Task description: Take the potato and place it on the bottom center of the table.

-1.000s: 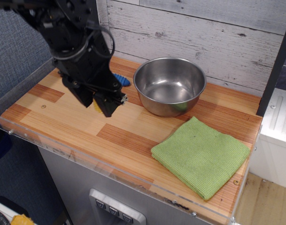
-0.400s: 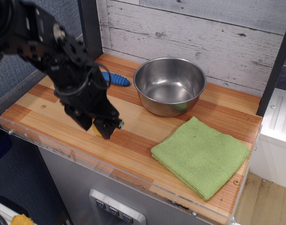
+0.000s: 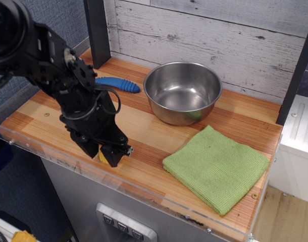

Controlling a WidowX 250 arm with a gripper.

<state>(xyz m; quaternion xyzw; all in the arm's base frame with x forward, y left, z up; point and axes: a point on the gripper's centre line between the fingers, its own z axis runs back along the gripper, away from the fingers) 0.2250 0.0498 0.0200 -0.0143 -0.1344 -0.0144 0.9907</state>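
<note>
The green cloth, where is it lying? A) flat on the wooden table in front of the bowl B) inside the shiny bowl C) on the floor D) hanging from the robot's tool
A: the green cloth lies folded flat on the table, nearer the front edge than the steel bowl, and well apart from the tool.

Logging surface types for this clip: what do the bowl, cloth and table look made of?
Bowl: apparently polished steel, with mirror-like reflections inside. Cloth: green woven fabric, matte, with a visible weave, folded. Table: seemingly laminated wood, striped light and reddish planks, behind a clear, likely acrylic, rim.
</note>
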